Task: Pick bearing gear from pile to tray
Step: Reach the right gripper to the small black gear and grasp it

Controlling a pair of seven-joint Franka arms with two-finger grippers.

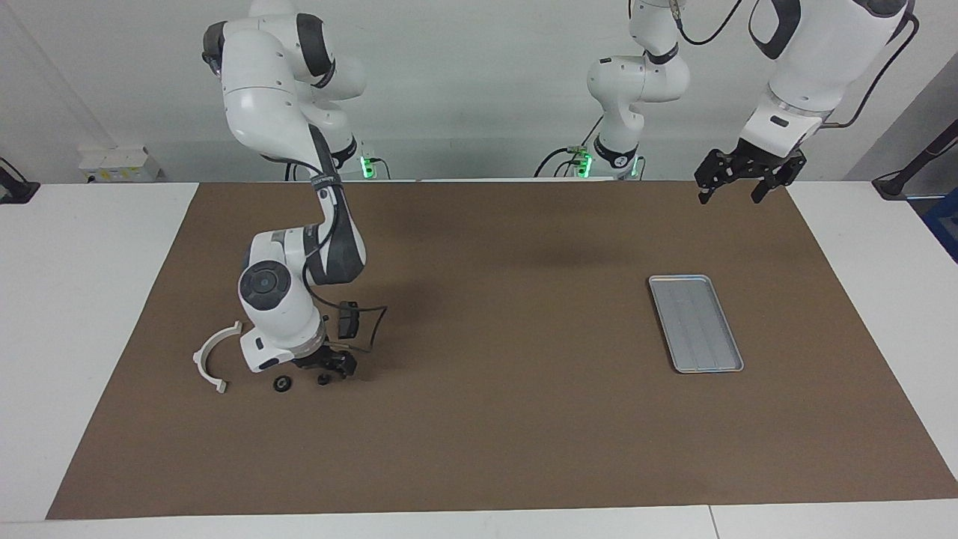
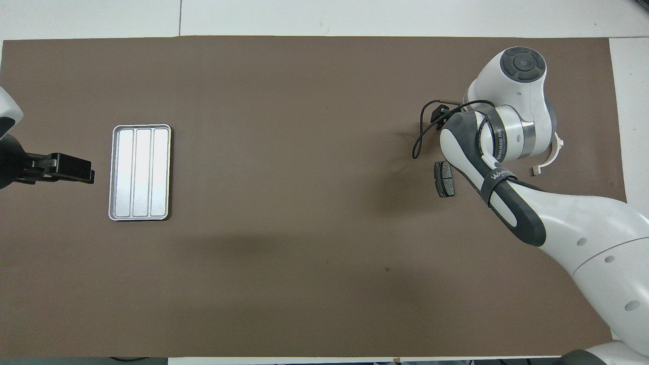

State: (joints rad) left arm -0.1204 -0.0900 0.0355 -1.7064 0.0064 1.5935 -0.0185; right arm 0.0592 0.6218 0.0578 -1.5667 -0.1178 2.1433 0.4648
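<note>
Room: pale wall across the top of the facing view, with green lights at the 2 arm bases.
Surface: white table (image 1: 90,314) covered by a large brown mat (image 1: 486,419).
Right arm: reaches to the lower left of the facing view; right gripper (image 1: 329,367) low over the pile, jaws spread wide, nothing visibly held.
Left arm: waits; left gripper (image 1: 741,174) is raised at the upper right of the facing view, over the mat's edge, fingers apart and empty.
Tray (image 1: 695,323): right of centre in the facing view, holds no part.
Pile: white bracket (image 1: 213,359), 1 brake pad (image 2: 445,179) showing in the overhead view, black round piece (image 1: 283,385) beside the right gripper's tips.
Progress: judged as early; 0 parts delivered. Grasp, carry and release all remain.
</note>
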